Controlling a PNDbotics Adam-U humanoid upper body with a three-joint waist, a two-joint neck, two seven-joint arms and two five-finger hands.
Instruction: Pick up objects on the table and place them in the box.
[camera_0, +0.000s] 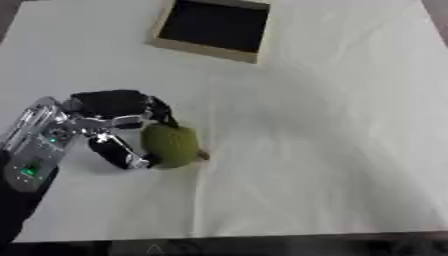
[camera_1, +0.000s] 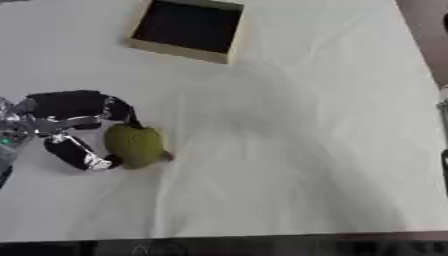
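- The robot's left hand (camera_0: 112, 125), black with silver joints, sits at the middle left of the frame, its fingers and thumb curled round a green, rounded fruit-like object (camera_0: 172, 145) with a small brownish tip at its lower right
- The green object rests on the worktop (camera_0: 332, 150), just right of the palm, with a finger behind its top and the thumb under its lower left edge
- The right hand shows in neither view
- The step in hand looks like the grasp itself: the object is enclosed but seems not yet lifted
- The next move calls for raising it clear and carrying it up the frame to the shallow, pale wooden box (camera_0: 210, 52) with a dark inside, well apart at the upper middle
- The worktop is covered in a white, lightly creased cloth; a dark strip of floor runs along the bottom edge
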